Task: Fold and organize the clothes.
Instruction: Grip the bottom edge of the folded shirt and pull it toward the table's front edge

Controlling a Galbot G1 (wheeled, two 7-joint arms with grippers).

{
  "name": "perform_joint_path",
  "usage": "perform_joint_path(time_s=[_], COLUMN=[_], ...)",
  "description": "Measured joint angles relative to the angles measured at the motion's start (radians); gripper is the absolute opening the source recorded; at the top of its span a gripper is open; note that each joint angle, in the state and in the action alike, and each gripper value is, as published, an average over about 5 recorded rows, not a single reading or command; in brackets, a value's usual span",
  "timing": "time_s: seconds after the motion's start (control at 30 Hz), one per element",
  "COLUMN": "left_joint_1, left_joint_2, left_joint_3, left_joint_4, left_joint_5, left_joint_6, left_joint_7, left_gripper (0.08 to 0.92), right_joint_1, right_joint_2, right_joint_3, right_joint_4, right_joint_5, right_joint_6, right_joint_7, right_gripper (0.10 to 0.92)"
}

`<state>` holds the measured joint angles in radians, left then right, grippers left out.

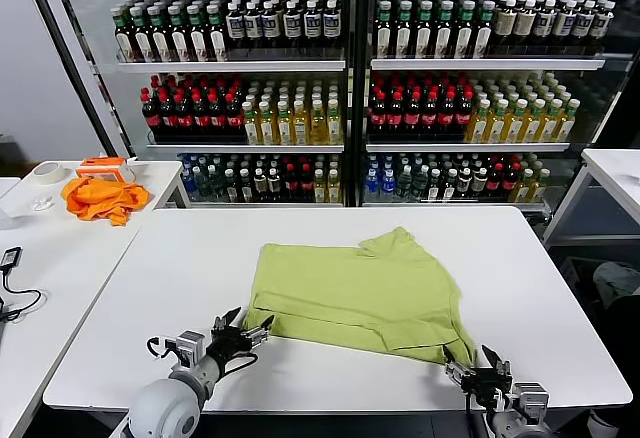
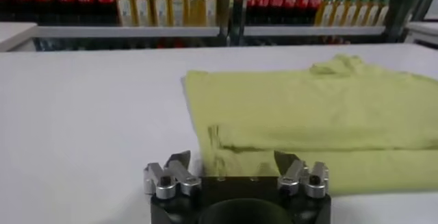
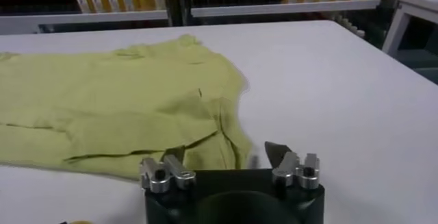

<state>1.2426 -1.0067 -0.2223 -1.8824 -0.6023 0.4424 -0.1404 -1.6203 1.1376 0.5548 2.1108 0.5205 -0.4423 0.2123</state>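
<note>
The light yellow-green T-shirt [image 1: 360,293] lies partly folded on the white table [image 1: 190,278], its near edge doubled over. My left gripper [image 1: 243,333] is open and empty at the shirt's near left corner. My right gripper [image 1: 478,366] is open and empty at the shirt's near right corner. In the left wrist view the shirt [image 2: 315,116] lies just beyond the open left gripper [image 2: 233,161]. In the right wrist view the shirt [image 3: 116,109] lies ahead of the open right gripper [image 3: 226,155], its near corner between the fingers' line.
A bright orange cloth [image 1: 103,198] and a tape roll [image 1: 46,171] lie on a side table at the left. Shelves of bottles [image 1: 340,88] stand behind the table. Another white table [image 1: 615,173] stands at the right.
</note>
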Motion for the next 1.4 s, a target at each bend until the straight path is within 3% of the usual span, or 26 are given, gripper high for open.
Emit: perform_joint_path(time_s=[0.47,0.6,0.73,1.23,1.4], left_joint_1=[0.033,0.053,0.096,0.301,0.325], left_joint_2=[0.001,0.013,0.032,0.069,0.076], left_joint_3=[-0.003,-0.011,-0.029,-0.113,-0.128], left_joint_4=[-0.027,-0.047,-0.082,-0.217,-0.244], left_joint_5=[-0.002,-0.006,0.0,0.049,0.069], left_joint_6=[0.035,0.041,0.039,0.012,0.015], left_joint_7=[0.001,0.009,0.019,0.016,0.011], left_gripper=[0.265,0.146,0.082,0.081,0.152], right_joint_1=[-0.009,-0.035,-0.08,-0.221,-0.234], right_joint_2=[0.003,0.0,-0.002,0.023,0.018], right_joint_3=[-0.007,0.002,0.009,0.012,0.018], right_joint_4=[-0.002,0.027,0.066,0.146,0.167], right_joint_5=[0.012,0.01,0.0,-0.072,-0.095], right_joint_6=[0.014,0.01,0.012,0.042,0.051], right_joint_7=[-0.001,-0.005,-0.008,-0.013,-0.014], right_gripper=[0.188,0.113,0.109,0.111,0.192])
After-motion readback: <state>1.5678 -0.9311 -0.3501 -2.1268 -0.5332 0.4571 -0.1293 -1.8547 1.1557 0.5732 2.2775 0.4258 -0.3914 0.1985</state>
